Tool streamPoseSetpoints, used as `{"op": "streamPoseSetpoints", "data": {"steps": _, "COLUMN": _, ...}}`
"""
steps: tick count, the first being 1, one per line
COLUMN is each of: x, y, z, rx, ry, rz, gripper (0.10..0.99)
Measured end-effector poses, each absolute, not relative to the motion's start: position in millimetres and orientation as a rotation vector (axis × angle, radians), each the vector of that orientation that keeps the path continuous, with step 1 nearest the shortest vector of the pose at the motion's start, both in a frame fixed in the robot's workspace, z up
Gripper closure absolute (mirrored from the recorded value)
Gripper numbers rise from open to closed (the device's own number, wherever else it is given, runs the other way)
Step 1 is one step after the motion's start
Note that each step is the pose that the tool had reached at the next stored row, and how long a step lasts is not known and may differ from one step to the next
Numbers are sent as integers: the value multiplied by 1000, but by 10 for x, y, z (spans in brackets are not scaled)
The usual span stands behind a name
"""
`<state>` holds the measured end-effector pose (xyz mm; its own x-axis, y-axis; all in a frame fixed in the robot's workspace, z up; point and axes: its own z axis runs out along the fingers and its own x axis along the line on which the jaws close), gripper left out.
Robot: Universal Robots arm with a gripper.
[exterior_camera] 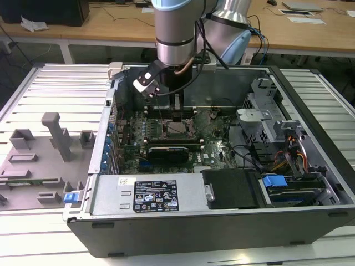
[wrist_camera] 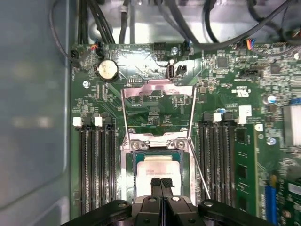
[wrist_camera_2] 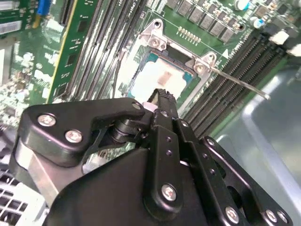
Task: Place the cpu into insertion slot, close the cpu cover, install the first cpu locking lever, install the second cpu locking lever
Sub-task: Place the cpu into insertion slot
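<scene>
arm (exterior_camera: 175, 33): upright, wrist pointing down | fingers (wrist_camera: 155, 185): pressed together

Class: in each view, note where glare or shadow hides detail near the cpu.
Second wrist view: glare washes the cpu nearly white. First wrist view: pale reflections smear the case wall. Exterior view: the motherboard lies dimmer than the bright table.

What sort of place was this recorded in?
Probably a robotics lab or assembly workshop: an opened computer case lies on a slatted metal table, a robot arm reaches into it, and wooden desks stand behind.
</scene>
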<state>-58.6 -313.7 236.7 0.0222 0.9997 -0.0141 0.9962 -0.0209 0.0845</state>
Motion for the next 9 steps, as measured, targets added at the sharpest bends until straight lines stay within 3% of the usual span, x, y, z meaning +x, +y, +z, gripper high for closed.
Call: {"op": "streamPoseSetpoints", "data": {"steps": 9, "x": -586, "y": -3136, "z": 2647, "rx": 2193, "ry": 2147, "rz": 74, "gripper": 980}}
